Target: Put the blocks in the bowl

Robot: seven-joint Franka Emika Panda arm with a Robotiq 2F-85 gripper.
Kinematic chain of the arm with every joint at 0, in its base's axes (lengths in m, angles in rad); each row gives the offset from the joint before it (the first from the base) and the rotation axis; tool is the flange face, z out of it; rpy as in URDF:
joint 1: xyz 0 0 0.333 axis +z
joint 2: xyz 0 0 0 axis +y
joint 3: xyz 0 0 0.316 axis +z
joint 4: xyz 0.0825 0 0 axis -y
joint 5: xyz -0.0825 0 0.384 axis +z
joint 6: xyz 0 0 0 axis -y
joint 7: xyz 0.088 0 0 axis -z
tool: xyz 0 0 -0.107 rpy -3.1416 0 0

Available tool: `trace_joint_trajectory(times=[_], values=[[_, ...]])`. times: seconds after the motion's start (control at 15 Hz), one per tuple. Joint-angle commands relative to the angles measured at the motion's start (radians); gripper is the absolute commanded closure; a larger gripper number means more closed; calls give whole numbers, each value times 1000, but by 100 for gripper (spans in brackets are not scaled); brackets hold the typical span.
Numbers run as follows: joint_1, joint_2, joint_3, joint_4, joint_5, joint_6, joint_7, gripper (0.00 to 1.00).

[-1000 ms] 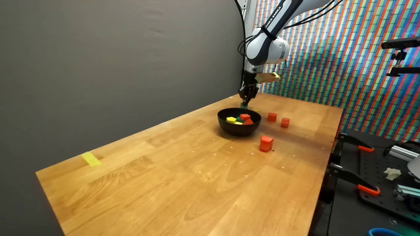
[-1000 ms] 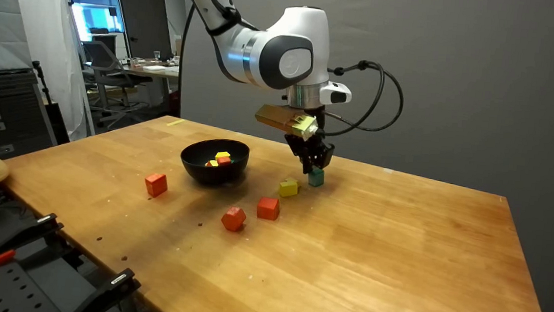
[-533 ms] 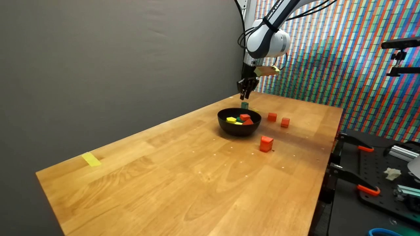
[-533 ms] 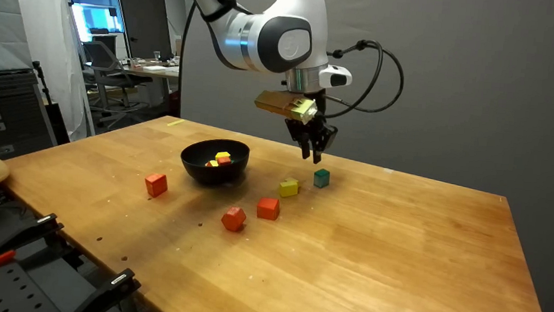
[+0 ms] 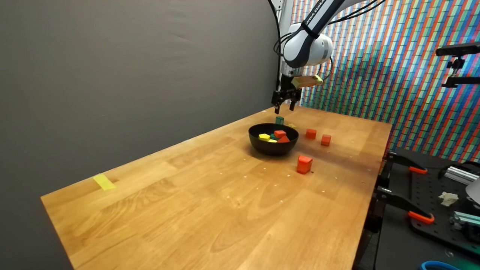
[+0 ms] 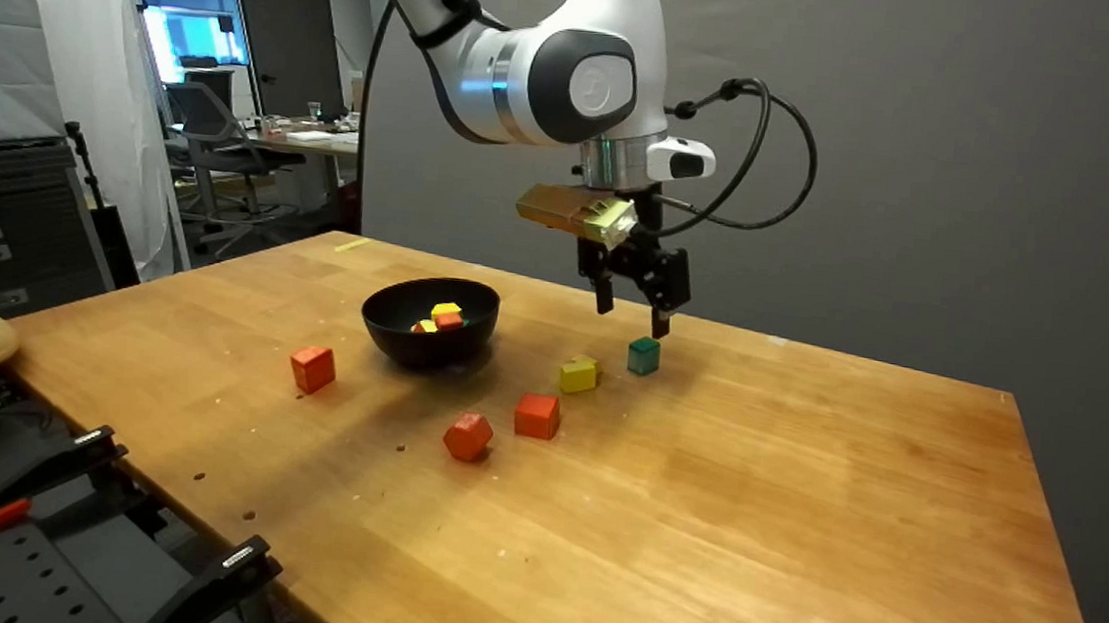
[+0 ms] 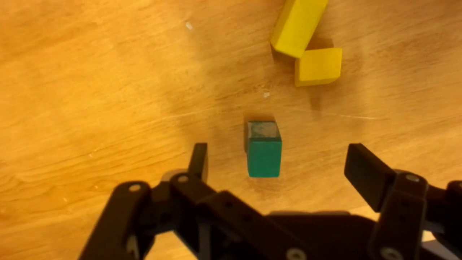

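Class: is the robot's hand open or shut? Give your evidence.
Open: the wrist view shows the hand with fingers wide apart and tabletop visible between each and the green block.

Wooden table (image 6: 756, 530), light brown, flecked with pale specks (image 7: 188, 25). A black bowl (image 5: 273, 149) stands upright on it. Near the bowl lies a lone red block (image 6: 312, 370); a second red block (image 6: 468, 437) and a third red block (image 6: 537, 416) lie near each other. A green block (image 7: 264, 151) stands apart from a small yellow block (image 7: 318, 67) and, just beside that, a longer yellow block (image 7: 299, 27). Yellow tape (image 5: 104, 182) lies flat near an edge.
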Motion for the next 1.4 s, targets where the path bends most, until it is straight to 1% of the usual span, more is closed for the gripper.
trace_joint_trajectory(times=[0.0, 0.13, 0.2, 0.27, 0.4, 0.47, 0.53, 0.6, 0.67, 0.73, 0.8, 0.87, 0.93, 1.0, 1.2, 1.33], values=[[-31, 76, 41, 89, 19, -54, -35, 0], [-42, 112, 53, 125, 29, -69, -34, 0], [-48, 127, 58, 141, 36, -75, -33, 20], [-53, 141, 61, 158, 42, -82, -31, 25], [-57, 165, 56, 189, 45, -91, -22, 41], [-59, 174, 54, 201, 46, -93, -19, 51], [-62, 180, 55, 211, 48, -97, -19, 58], [-65, 181, 56, 215, 51, -100, -18, 65], [-66, 178, 56, 215, 53, -98, -17, 73], [-68, 165, 58, 207, 54, -107, -20, 80], [-65, 139, 59, 188, 48, -126, -29, 89], [-53, 94, 54, 149, 34, -149, -34, 90], [-46, 51, 55, 115, 24, -194, -47, 85], [-37, -16, 56, 61, 11, -229, -67, 85], [-17, -150, 67, -44, -11, -216, -129, 85], [-7, -247, 99, -117, 0, -192, -191, 85]])
